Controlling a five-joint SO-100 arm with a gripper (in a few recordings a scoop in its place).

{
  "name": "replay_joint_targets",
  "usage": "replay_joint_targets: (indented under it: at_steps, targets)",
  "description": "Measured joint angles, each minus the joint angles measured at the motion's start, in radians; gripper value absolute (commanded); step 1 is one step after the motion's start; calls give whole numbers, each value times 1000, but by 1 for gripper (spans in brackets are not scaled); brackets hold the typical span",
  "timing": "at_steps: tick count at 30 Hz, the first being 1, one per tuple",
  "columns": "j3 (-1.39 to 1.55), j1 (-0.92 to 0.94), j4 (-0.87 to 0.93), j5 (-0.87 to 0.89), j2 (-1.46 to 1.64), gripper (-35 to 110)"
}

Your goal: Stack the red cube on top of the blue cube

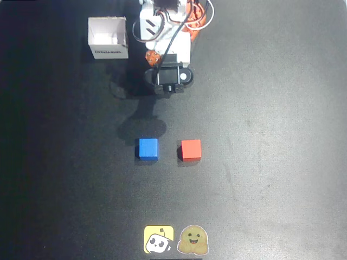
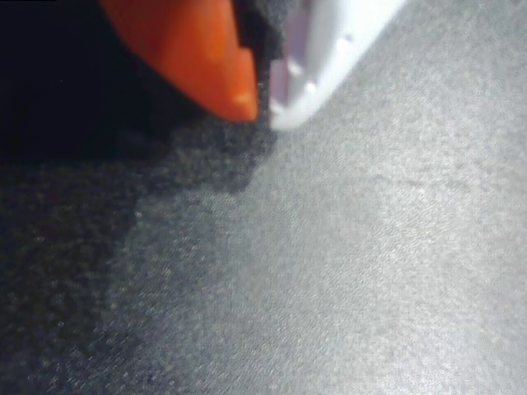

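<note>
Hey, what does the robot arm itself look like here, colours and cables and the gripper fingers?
In the overhead view the arm is built from white blocks with orange parts, a black camera module at the wrist, and black and red cables looping over it. In the wrist view the gripper has one glossy orange finger tapering to a rounded tip and one white finger with small dimples along its edge.

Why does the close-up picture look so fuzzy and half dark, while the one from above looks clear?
In the wrist view the tool sits very near the lens, so its orange and white fingertips blur, and a shadow darkens the left of the black table. In the overhead view the blue cube and red cube look sharp, with small shadows.
</note>
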Motion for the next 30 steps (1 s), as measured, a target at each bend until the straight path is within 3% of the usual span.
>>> replay_joint_targets:
  at_steps: [30]
  targets:
    - [0, 0, 0, -15, 0, 0]
